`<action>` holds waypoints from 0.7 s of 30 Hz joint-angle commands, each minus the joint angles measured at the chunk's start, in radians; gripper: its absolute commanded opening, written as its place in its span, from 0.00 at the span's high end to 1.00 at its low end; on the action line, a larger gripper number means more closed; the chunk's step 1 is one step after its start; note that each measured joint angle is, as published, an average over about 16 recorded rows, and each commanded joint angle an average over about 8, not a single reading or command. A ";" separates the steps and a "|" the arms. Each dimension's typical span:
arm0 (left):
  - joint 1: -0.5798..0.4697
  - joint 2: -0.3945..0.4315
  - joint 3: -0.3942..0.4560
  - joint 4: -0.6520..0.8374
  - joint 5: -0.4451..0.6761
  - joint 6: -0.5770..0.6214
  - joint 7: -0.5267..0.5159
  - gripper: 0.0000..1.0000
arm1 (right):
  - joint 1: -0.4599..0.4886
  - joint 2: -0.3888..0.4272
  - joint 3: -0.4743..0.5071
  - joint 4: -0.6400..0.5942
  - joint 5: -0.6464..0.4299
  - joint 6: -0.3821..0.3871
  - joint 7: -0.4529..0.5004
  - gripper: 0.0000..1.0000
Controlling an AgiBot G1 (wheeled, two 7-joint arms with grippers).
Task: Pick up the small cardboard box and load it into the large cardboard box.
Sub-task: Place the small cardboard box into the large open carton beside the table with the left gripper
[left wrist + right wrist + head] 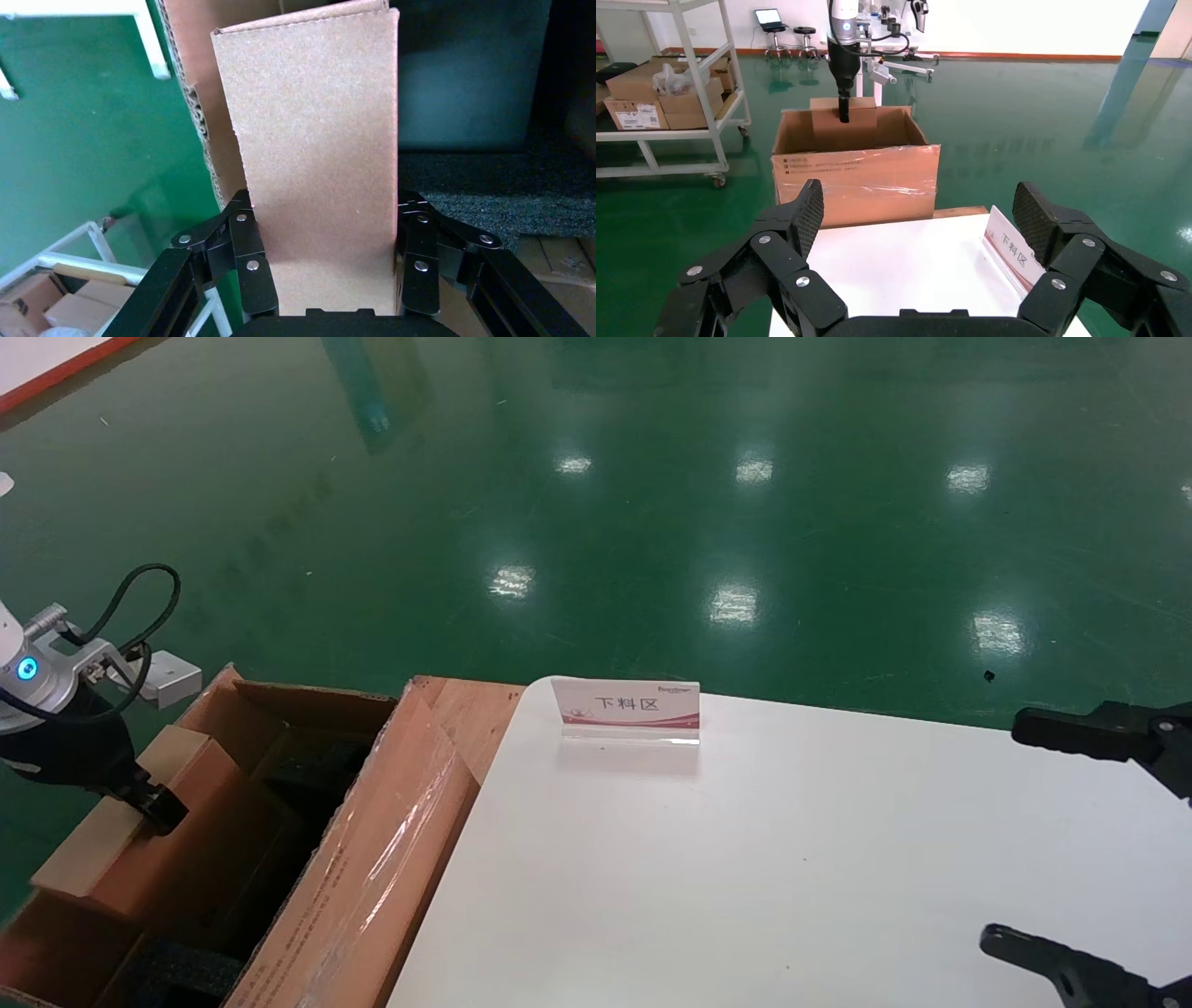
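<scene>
Left end effector (154, 803) sits at the far left of the head view, over the open mouth of the large cardboard box (372, 868). Its fingers (246, 260) are closed against the two long sides of the small cardboard box (112, 831), which fills the gap between them in the left wrist view; grip firm, carton in hand. The small carton extends away from the palm, tilted, its lower part already below the rim of the large carton, close along that carton's wall on the side away from the worktop. Beyond the carton's far edge and beside the fingers, black foam (492, 189) lies inside the large carton. Seen from the right wrist view, the same end effector (843, 116) comes straight down onto the small carton (842, 116), which stands partly above the rim of the large carton (856, 175). The flap nearest the worktop carries clear shiny tape and small print. Just beside that flap begins the white worktop (792, 859), with a wooden edge (466, 710) at its corner. Towards the far edge of the worktop stands a small sign card (626, 710) with red trim. Right end effector (1094, 845) hangs at the right side of the worktop, well apart from both cartons, fingers (800, 217) spread wide, nothing between them.
</scene>
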 commanded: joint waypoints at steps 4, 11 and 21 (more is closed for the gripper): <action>0.017 -0.001 0.000 0.015 -0.009 0.002 0.001 1.00 | 0.000 0.000 0.000 0.000 0.000 0.000 0.000 0.00; 0.032 0.002 0.000 0.032 -0.017 0.004 0.002 0.45 | 0.000 0.000 0.000 0.000 0.000 0.000 0.000 0.00; 0.032 0.002 0.001 0.031 -0.017 0.006 0.002 0.00 | 0.000 0.000 0.000 0.000 0.001 0.001 0.000 0.00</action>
